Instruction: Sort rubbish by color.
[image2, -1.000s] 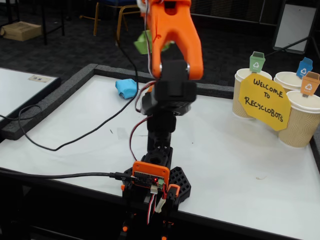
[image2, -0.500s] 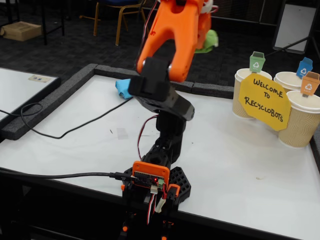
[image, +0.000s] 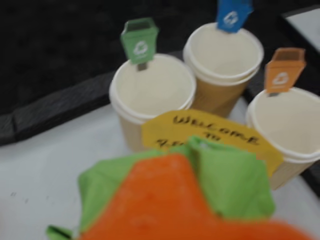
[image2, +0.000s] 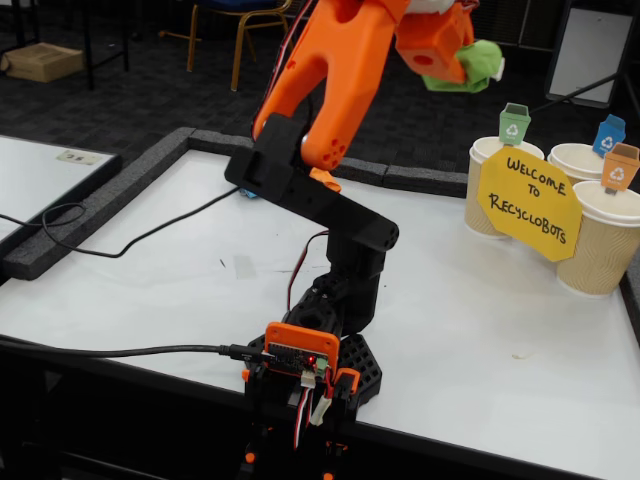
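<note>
The jaws are pinched on the green paper wad (image2: 468, 62), which hangs in the air in the gripper (image2: 455, 60) at the top of the fixed view, toward one o'clock from the arm's base (image2: 305, 365). In the wrist view the same green wad (image: 227, 182) bulges out on both sides of the blurred orange finger (image: 165, 200) at six o'clock.

Just beyond the wad in the wrist view stands a yellow sign (image: 220, 132) with handwritten words, leaning against three paper cups. The cup with the green tag (image: 152, 90) sits at eleven o'clock, the cup with the blue tag (image: 223, 52) at one o'clock, and the cup with the orange tag (image: 286, 125) at three o'clock. All three look empty inside.

In the fixed view the cups cluster at three o'clock on the white table (image2: 480, 320), below and to the right of the held wad, well apart from it. The orange arm (image2: 330, 70) leans from its base up toward them. Only a sliver of the blue paper wad (image2: 246, 192) shows at ten o'clock behind the arm's black segment, on the table near the dark foam border (image2: 130, 195). A black cable (image2: 120, 240) trails off to nine o'clock.
</note>
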